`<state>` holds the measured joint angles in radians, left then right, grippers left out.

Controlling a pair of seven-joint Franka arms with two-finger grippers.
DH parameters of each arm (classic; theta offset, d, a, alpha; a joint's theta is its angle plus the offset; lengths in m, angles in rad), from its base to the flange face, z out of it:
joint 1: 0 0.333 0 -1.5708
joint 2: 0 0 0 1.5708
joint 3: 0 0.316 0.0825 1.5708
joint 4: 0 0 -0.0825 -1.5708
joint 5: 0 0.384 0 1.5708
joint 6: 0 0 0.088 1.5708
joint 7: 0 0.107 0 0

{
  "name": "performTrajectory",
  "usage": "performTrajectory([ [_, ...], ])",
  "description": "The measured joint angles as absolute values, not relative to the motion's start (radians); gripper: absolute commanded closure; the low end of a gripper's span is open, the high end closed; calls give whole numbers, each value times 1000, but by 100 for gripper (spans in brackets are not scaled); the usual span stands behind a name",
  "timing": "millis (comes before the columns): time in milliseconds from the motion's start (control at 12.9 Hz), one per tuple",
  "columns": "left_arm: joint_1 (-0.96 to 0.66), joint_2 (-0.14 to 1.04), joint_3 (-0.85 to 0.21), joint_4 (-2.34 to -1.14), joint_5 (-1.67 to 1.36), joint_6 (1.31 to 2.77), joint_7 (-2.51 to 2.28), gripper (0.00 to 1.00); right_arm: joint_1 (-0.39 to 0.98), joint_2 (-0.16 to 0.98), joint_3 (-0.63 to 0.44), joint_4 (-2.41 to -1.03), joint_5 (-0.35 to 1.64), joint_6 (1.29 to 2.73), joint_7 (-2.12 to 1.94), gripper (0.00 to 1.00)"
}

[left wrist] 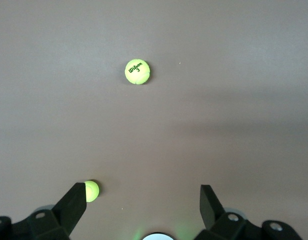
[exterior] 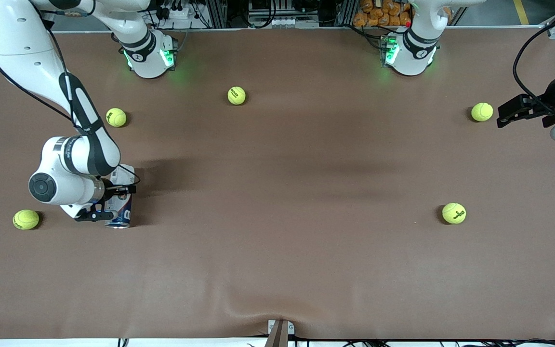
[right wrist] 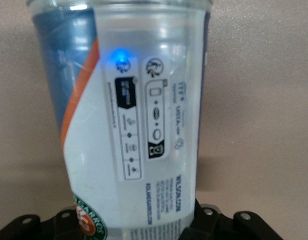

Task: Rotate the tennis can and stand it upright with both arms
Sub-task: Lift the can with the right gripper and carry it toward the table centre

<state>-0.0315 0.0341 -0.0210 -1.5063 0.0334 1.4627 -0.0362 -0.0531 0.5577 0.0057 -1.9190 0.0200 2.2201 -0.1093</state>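
Observation:
The tennis can (exterior: 122,202) is a clear tube with a white and blue label. It lies lengthwise toward the right arm's end of the table, its silvery rim (exterior: 117,224) toward the front camera. My right gripper (exterior: 112,203) reaches in from the side and is closing on the can's labelled body. In the right wrist view the can (right wrist: 144,115) fills the frame between the black fingers (right wrist: 210,220). I cannot tell whether the can is lifted off the table. My left gripper (exterior: 503,117) is open and empty and waits above the left arm's end of the table (left wrist: 144,192).
Several yellow-green tennis balls lie about. One (exterior: 26,219) is beside the right arm's wrist, one (exterior: 116,117) and one (exterior: 236,95) lie nearer the bases, one (exterior: 482,112) is beside the left gripper, and one (exterior: 454,213) is nearer the camera. A bracket (exterior: 280,332) sits at the front edge.

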Motion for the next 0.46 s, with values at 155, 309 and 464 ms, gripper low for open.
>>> performTrajectory([
  [155, -31, 34, -21, -1506, 33, 1463, -36, 0, -53, 557, 7, -1902, 20, 2225, -150, 40],
  [309, -30, 34, -21, -1507, 33, 1463, -36, 0, -53, 544, 7, -1871, 20, 2218, -215, 37],
  [464, -29, 36, -21, -1507, 33, 1463, -36, 0, -52, 506, 7, -1843, 20, 2164, -268, 37],
])
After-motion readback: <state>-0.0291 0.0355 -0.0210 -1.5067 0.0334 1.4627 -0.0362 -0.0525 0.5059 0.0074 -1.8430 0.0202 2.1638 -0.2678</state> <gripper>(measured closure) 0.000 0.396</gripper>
